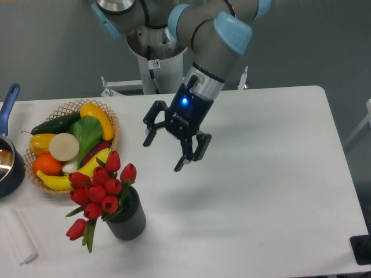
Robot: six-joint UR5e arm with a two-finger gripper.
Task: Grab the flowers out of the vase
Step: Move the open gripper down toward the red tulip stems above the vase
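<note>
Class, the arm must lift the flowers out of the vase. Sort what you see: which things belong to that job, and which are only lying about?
Job: flowers; vase; gripper, open.

Lying about: wicker basket of fruit and vegetables; blue-handled pot; white block.

A wicker basket [111,124] of produce sits beside a blue-handled pot [10,168] (partly cropped).

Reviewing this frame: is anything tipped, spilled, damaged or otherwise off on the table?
Mostly in order. One bud of the flowers droops low at the left, hanging below the rim of the vase on a bent stem. The vase stands upright, the wicker basket keeps its produce inside, and the gripper hangs open, apart from everything.
</note>
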